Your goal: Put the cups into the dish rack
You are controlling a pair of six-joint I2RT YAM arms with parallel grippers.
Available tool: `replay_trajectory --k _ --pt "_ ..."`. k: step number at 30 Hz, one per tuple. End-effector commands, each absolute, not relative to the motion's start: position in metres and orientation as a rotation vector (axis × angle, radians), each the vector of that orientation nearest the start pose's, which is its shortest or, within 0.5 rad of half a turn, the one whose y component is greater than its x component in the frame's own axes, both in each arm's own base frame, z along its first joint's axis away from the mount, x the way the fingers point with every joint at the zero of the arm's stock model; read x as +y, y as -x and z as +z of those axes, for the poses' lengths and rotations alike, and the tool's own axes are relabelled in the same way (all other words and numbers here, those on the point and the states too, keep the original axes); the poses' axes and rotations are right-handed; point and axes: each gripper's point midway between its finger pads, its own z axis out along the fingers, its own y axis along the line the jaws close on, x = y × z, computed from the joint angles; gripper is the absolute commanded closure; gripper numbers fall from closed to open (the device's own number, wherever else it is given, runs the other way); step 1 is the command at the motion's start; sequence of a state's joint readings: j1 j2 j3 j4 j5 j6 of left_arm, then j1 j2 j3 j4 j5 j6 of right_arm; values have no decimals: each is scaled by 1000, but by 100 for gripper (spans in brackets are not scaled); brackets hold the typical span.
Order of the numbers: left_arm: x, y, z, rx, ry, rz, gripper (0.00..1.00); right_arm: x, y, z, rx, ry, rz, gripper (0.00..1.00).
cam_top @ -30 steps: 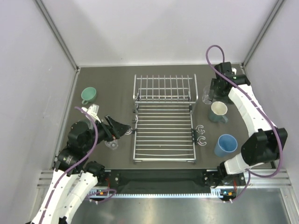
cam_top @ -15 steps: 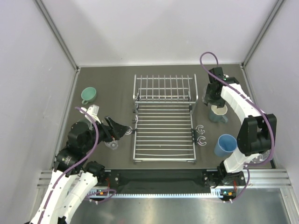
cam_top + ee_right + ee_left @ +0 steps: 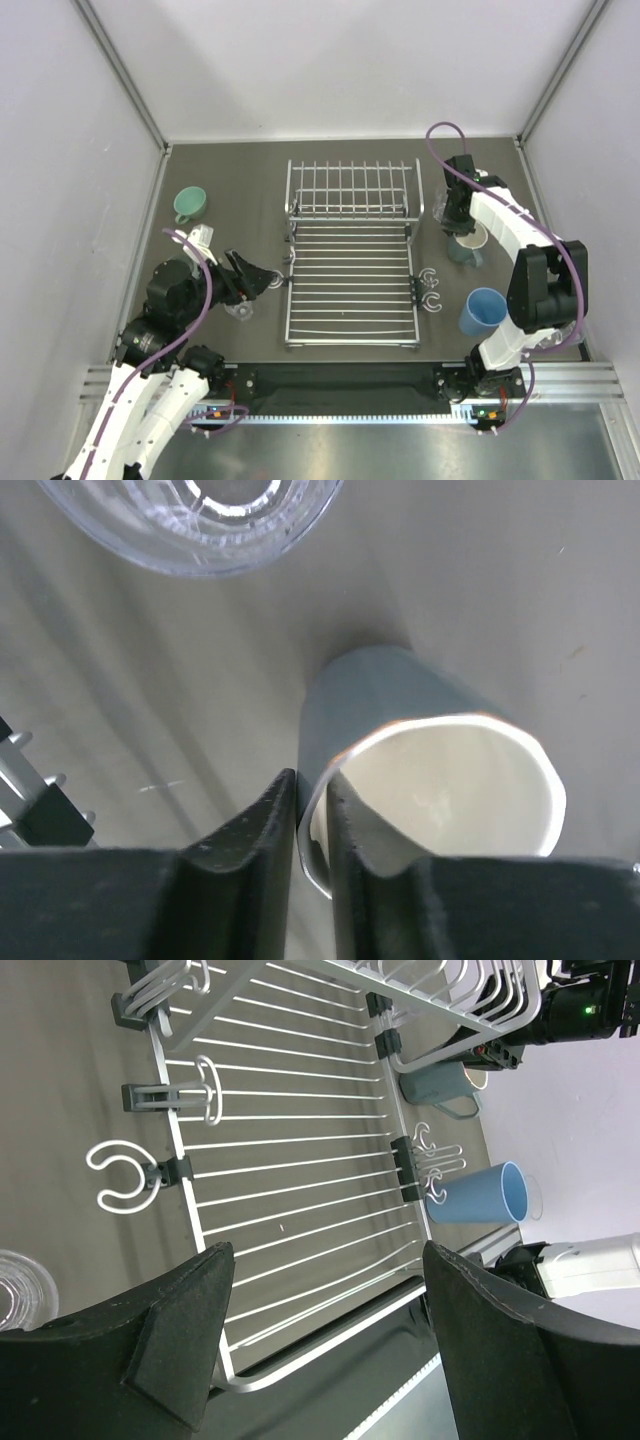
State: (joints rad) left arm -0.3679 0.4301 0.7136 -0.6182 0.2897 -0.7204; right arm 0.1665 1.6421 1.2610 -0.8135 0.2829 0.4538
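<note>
The dish rack (image 3: 350,285) lies flat mid-table with its hinged panel (image 3: 352,190) raised at the far end. My right gripper (image 3: 458,222) is shut on a grey-blue mug (image 3: 468,245). In the right wrist view one finger (image 3: 250,830) is outside the mug (image 3: 400,695) wall and the other inside the rim. My left gripper (image 3: 262,275) hangs open at the rack's left edge, empty. A clear tumbler (image 3: 240,311) stands just beside it. A mint-green mug (image 3: 189,204), a light-blue tumbler (image 3: 484,311) and another clear tumbler (image 3: 441,208) stand on the table.
White C-shaped clips (image 3: 431,275) sit along the rack's right side and several (image 3: 274,281) at its left. The second clear tumbler (image 3: 200,520) is close beside the held mug. Enclosure walls ring the dark table (image 3: 230,180).
My right gripper has swung left and down onto the grey-blue mug, and its jaws have closed on the rim. The left arm has barely moved.
</note>
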Motion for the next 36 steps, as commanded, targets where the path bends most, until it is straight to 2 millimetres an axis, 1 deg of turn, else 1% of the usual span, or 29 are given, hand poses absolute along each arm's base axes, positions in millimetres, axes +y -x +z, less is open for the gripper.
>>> replay_trajectory --k 1,2,3,5,8,9,11,12,14,15,17,18,19,20,21,22,23,25,26,27,28,29,30,31,32,33,34,35,36 --pt "-146 -166 250 2005 153 -1000 19 21 -363 110 2563 -500 -184 85" --pt "-146 -165 250 2008 157 -1001 20 22 -363 111 2565 -497 -175 87" --pt "-146 -164 250 2010 157 -1004 20 22 -364 112 2563 -498 -172 92" --pt "-146 -162 251 2015 161 -1012 20 21 -366 114 2557 -500 -169 99" --pt "-145 -159 252 2023 167 -1010 20 23 -368 124 2537 -503 -141 100" --pt "-145 -159 252 2022 167 -1008 21 24 -368 133 2517 -500 -126 100" --pt "-143 -157 255 2017 169 -1005 21 25 -370 153 2472 -495 -99 100" --pt "-143 -157 255 2015 168 -1005 21 24 -369 171 2425 -491 -80 100" --pt "-145 -156 259 2007 164 -1022 21 24 -367 196 2367 -483 -54 100" --pt "-146 -156 261 1996 158 -1035 21 24 -362 215 2321 -475 -35 100" --pt "-149 -156 263 1992 166 -1060 21 22 -356 239 2265 -478 -13 100" --pt "-151 -156 264 1991 163 -1077 21 22 -350 256 2222 -473 11 100" --pt "-153 -158 268 1979 160 -1090 21 22 -345 269 2199 -469 28 100" --pt "-155 -158 270 1973 163 -1107 21 25 -341 279 2182 -461 62 100" --pt "-158 -157 273 1969 150 -1129 22 27 -333 295 2144 -454 96 100" --pt "-161 -159 281 1941 140 -1157 21 31 -328 310 2117 -442 131 100" --pt "-164 -159 285 1929 131 -1182 21 39 -323 320 2103 -414 196 100" --pt "-173 -155 294 1907 110 -1267 20 47 -307 354 2021 -385 292 100" --pt "-176 -156 304 1868 100 -1304 19 56 -295 371 1986 -353 368 100" --pt "-179 -156 307 1853 98 -1335 18 60 -289 387 1946 -351 410 100" --pt "-183 -154 311 1848 115 -1391 18 68 -282 396 1930 -330 468 100" --pt "-186 -156 324 1787 98 -1430 18 78 -272 409 1906 -291 549 100" --pt "-192 -154 321 1796 116 -1502 18 93 -265 422 1878 -254 654 100" --pt "-195 -154 324 1783 110 -1542 18 93 -262 424 1872 -273 671 100" --pt "-199 -152 331 1748 84 -1589 17 109 -251 439 1826 -204 782 100" --pt "-202 -153 343 1668 42 -1630 17 118 -248 439 1826 -216 865 100" --pt "-205 -158 344 1663 59 -1643 16 126 -245 443 1810 -200 931 100" --pt "-208 -158 347 1653 41 -1642 16 139 -235 461 1742 -120 1035 100" --pt "-210 -158 358 1626 11 -1636 16 147 -230 465 1731 -134 1119 100"
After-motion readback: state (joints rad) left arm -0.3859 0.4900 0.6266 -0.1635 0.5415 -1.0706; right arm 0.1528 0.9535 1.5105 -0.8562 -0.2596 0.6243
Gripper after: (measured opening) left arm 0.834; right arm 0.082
